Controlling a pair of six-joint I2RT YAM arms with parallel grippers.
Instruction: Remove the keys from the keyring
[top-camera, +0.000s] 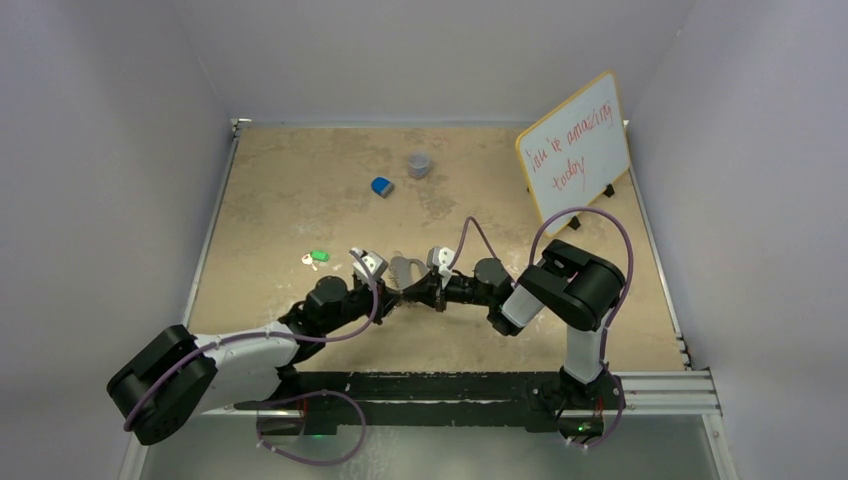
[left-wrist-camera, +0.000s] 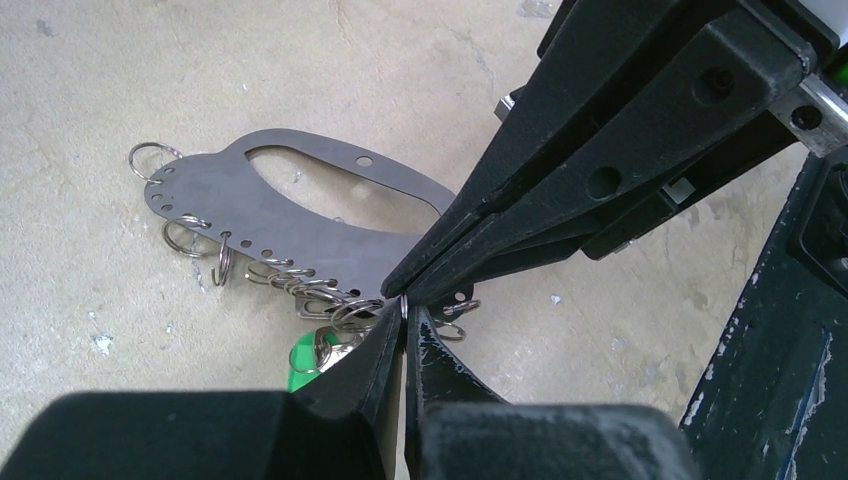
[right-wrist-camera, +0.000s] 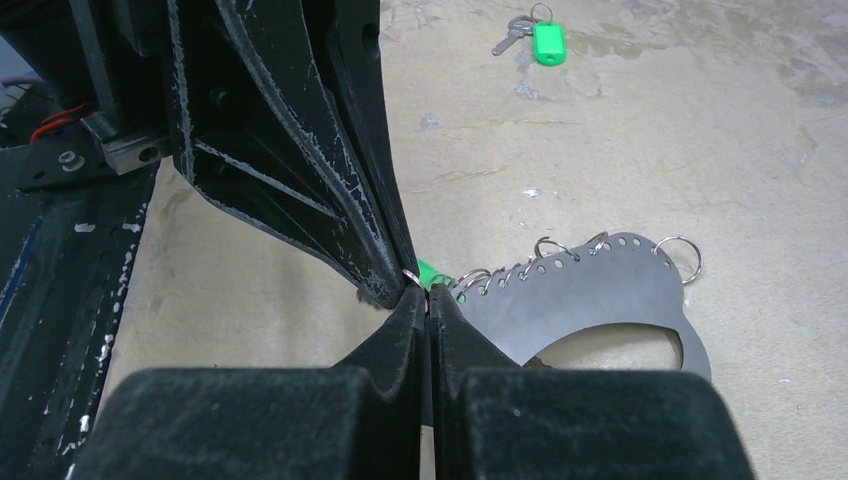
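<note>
Arms (top-camera: 470, 290) converge low — jaws pinching keyring (left-wrist-camera: 250, 225).

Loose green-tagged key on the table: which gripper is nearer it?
Left. The left gripper lies toward the loose key; the right gripper meets it tip to tip from the far side, both shut on a small ring on the metal plate.

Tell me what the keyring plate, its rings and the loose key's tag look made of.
Keyring plate: thin sheet metal, matte grey, flat with punched holes. Split rings: shiny steel-like wire, glinting. Loose key's tag: probably plastic, bright opaque green, smooth.
</note>
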